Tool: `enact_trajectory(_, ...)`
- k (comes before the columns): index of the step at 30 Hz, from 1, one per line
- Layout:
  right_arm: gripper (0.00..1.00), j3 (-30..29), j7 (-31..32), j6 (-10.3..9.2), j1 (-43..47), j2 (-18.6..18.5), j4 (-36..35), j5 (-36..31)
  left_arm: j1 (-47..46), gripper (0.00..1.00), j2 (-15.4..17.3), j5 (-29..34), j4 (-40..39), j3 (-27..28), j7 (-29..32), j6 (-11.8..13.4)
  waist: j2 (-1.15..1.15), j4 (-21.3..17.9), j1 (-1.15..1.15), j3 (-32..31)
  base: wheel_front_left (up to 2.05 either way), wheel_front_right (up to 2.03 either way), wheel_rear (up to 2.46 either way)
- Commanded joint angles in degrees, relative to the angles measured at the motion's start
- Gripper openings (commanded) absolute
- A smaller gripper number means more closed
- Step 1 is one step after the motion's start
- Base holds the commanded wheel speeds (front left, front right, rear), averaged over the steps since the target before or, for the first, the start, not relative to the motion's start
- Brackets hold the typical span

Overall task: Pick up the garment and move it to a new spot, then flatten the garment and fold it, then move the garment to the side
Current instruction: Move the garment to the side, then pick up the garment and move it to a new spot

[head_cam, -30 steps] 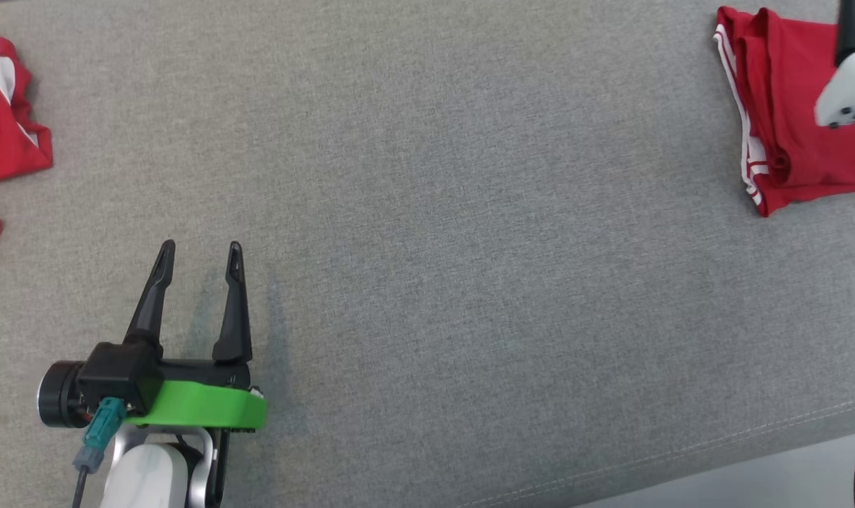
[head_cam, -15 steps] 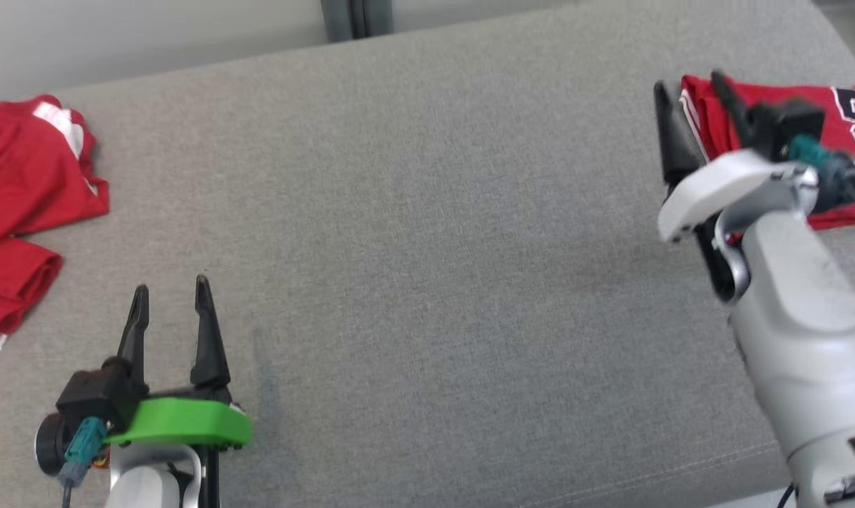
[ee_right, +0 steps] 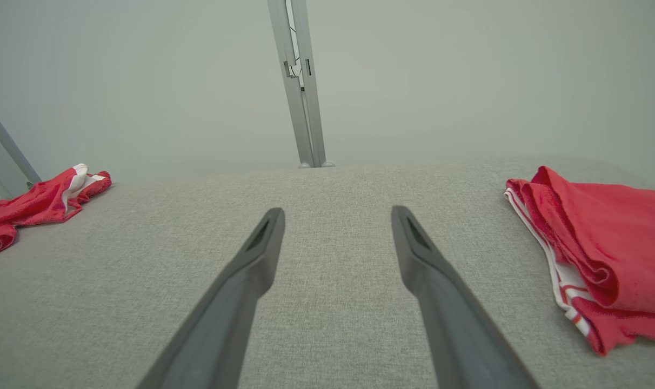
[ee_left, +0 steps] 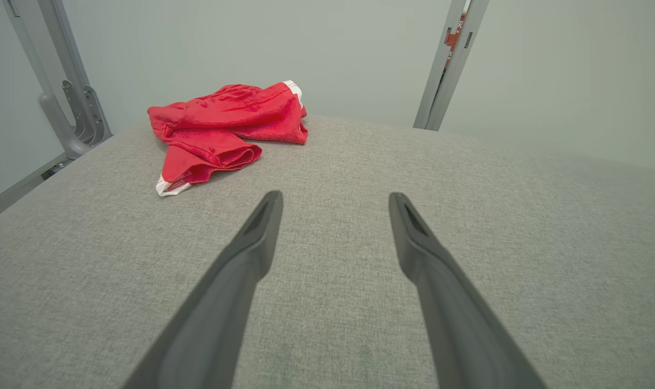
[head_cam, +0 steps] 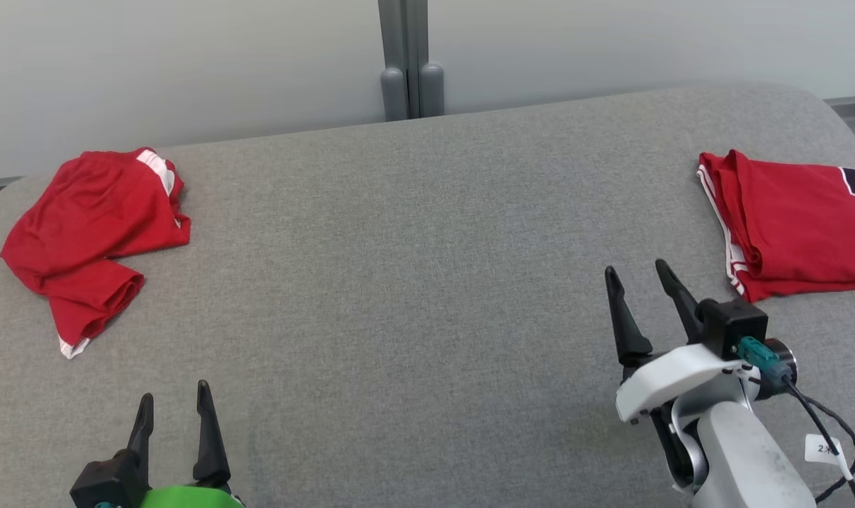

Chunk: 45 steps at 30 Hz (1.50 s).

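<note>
The folded red garment sits at the grey cushion's right end.
Both the left gripper and right gripper hover spread, empty; a crumpled red piece, perhaps shorts, lies far left.

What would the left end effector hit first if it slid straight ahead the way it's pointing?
Likely nothing close: the left end effector points across bare cushion, passing just right of the crumpled garment. Past the cushion's far edge is the wall, though depth is unclear.
</note>
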Motion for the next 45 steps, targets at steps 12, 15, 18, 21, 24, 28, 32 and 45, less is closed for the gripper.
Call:
enact_trajectory(12,1.00,2.9,-0.1,-0.09,7.4,0.6,-4.1,2.5,2.2,1.00,-0.1,-0.2,0.6,0.1,0.0,-0.9,0.00,1.9,0.00,-3.4,0.00,0.00,0.00)
enact_trajectory(15,1.00,3.2,-0.1,-0.09,7.3,0.6,-3.8,2.5,2.1,1.00,-0.1,-0.3,0.5,0.1,0.0,-1.0,0.00,1.9,0.00,-3.3,0.00,0.00,0.00)
enact_trajectory(18,1.00,3.1,-0.1,-0.09,7.2,0.6,-3.7,2.4,2.1,1.00,-0.1,-0.3,0.4,0.1,0.0,-1.0,0.00,1.8,0.00,-3.3,0.00,0.00,0.00)
enact_trajectory(21,1.00,3.0,-0.1,-0.09,7.3,0.6,-3.7,2.3,2.0,1.00,-0.1,-0.3,0.5,0.1,0.0,-1.1,0.00,1.9,0.00,-3.2,0.00,0.00,0.00)
enact_trajectory(24,1.00,2.8,-0.1,-0.09,7.6,0.6,-4.0,2.0,1.6,1.00,-0.1,-0.2,0.6,-0.1,0.0,-1.1,0.00,2.5,0.00,-3.1,0.00,0.00,0.00)
enact_trajectory(28,1.00,2.8,-0.2,-0.09,7.7,0.6,-4.6,1.5,1.1,1.00,-0.1,0.0,0.3,-0.5,0.0,-1.0,0.00,5.2,0.00,-3.0,0.00,0.00,0.00)
enact_trajectory(32,1.00,2.8,-0.2,-0.09,8.2,0.6,-5.1,1.6,0.7,1.00,-0.1,0.6,0.2,-0.4,0.0,-1.2,0.00,9.6,0.00,-2.9,0.00,0.00,0.00)
enact_trajectory(45,1.00,4.6,-0.2,-0.09,8.5,0.6,-4.2,2.8,1.9,1.00,0.1,1.3,0.4,1.1,0.0,-2.0,0.00,23.5,0.00,-3.5,0.00,0.00,0.00)
